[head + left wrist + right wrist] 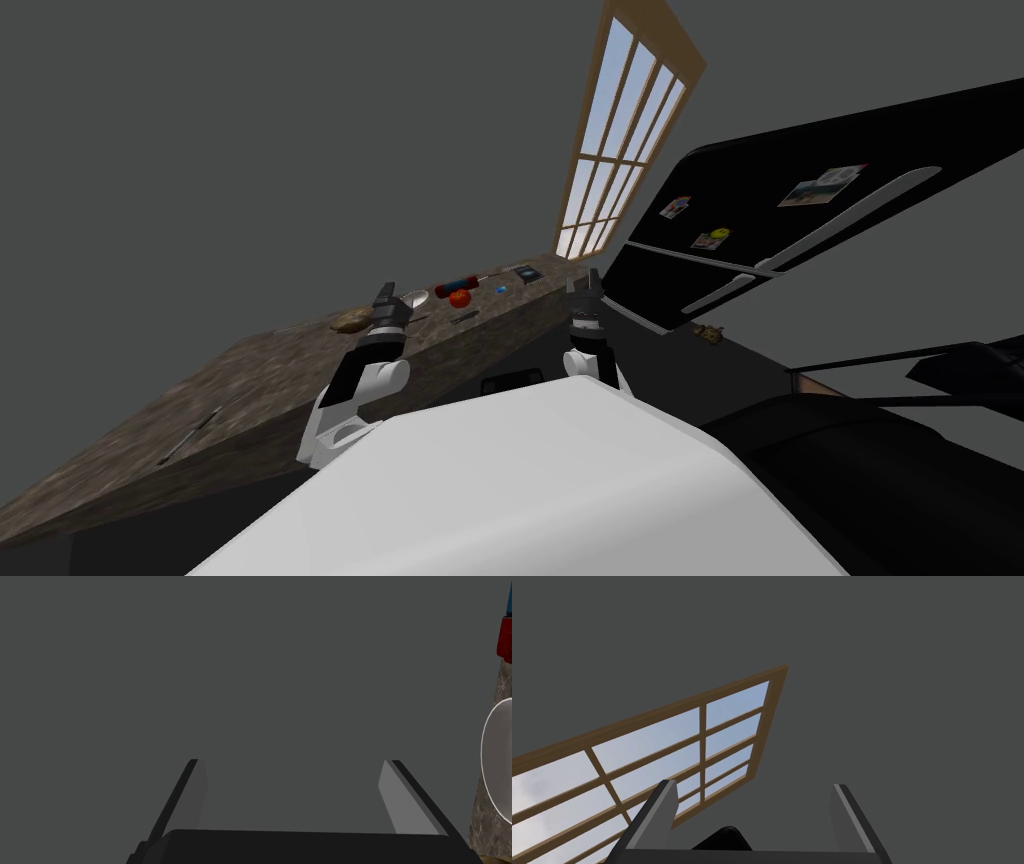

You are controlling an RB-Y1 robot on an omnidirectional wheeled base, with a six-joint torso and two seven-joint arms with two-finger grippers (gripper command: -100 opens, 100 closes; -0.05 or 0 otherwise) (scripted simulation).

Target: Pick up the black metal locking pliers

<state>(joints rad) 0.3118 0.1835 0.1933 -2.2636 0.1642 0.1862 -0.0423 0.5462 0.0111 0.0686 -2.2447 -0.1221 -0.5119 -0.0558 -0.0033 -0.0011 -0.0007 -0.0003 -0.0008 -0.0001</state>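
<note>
The long, brown, mottled stone tabletop [250, 390] crosses the head view from 8 o'clock to 2 o'clock, with a tall black refrigerator [800, 250] off at 3 o'clock. On the tabletop's far stretch, the left hand [385, 293] hovers with its fingers spread and nothing between them, aimed at the plain grey wall rather than down at the tabletop. A shallow white bowl [415, 298] sits just beside it. The right hand [592, 280] is raised off the tabletop's end, also spread and empty. A round red fruit [459, 297] lies past the bowl, and at 6 o'clock from the fruit is a small, slim, dark tool that I take to be the black locking pliers [463, 317]. The tool lies flat near the front edge, at about 4 o'clock from the left hand. Its long axis seems to run roughly 9-to-3 o'clock, though it is too small to be sure. The left hand looks clearly nearer, and it would need to swing toward 4 o'clock and tip downward.
</note>
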